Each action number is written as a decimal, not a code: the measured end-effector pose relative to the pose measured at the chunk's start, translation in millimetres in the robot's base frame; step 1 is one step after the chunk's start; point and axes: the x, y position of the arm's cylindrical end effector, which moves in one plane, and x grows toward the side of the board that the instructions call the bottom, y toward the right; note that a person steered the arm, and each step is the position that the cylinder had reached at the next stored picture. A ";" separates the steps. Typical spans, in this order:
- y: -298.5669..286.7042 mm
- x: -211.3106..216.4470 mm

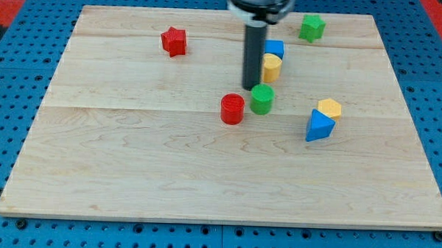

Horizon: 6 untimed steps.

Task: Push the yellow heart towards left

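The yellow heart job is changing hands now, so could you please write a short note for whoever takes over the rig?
My tip: down on the board, just at the view's left of the yellow heart, right behind the green cylinder.
Yellow heart: near the board's middle top, tucked against the blue block behind it.
Nearby: red cylinder beside the green cylinder.
Done: no sign of a leftward push yet.
Left: bring the tip round to the heart's right side, then push it towards the view's left, probably minding both cylinders.
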 end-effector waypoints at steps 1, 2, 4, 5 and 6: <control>44.1 -2.0; 66.3 -2.2; 79.5 -36.2; 25.1 -38.2; -37.9 -38.2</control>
